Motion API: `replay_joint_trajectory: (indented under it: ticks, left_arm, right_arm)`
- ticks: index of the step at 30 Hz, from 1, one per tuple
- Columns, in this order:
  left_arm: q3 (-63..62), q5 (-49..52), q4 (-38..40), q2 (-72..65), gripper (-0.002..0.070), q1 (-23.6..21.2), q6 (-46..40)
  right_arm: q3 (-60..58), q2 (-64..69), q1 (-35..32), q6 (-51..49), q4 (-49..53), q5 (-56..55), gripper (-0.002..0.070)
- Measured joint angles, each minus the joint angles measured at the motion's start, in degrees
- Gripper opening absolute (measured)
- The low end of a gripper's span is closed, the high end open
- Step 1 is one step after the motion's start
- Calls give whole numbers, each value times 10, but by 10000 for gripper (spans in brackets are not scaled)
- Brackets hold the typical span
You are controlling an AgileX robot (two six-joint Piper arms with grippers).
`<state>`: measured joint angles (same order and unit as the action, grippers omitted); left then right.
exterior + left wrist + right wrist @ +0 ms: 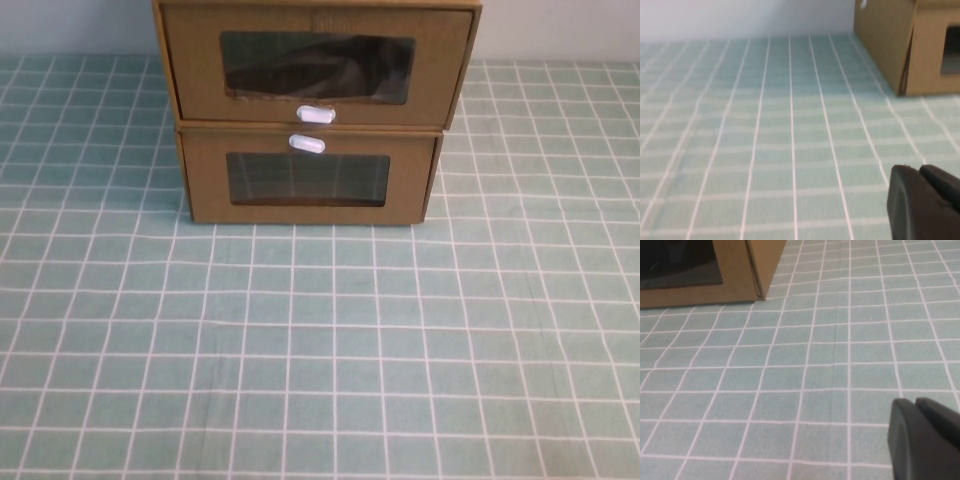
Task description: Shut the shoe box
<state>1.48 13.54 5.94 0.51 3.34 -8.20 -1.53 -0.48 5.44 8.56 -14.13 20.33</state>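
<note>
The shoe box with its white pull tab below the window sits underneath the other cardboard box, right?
Not quite. In the high view the shoe box with the tab below its window is stacked on top; the other cardboard box, tab above its window, is underneath. The left gripper and right gripper are low over the checked cloth, away from both.

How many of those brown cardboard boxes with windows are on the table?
2, stacked at the far edge of the green checked tablecloth: the upper brown cardboard shoe box with its white pull tab below the window, and the lower brown cardboard box beneath it.
</note>
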Motion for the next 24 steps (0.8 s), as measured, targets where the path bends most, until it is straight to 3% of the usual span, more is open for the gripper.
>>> replay_joint_trajectory:
  ticks: [5, 24]
  left_arm:
    - [0, 66, -13, 0, -5, -1, 8]
    - [0, 70, -15, 1, -5, -1, 11]
  right_arm:
    - [0, 0, 0, 0, 0, 0, -11]
    - [0, 0, 0, 0, 0, 0, -11]
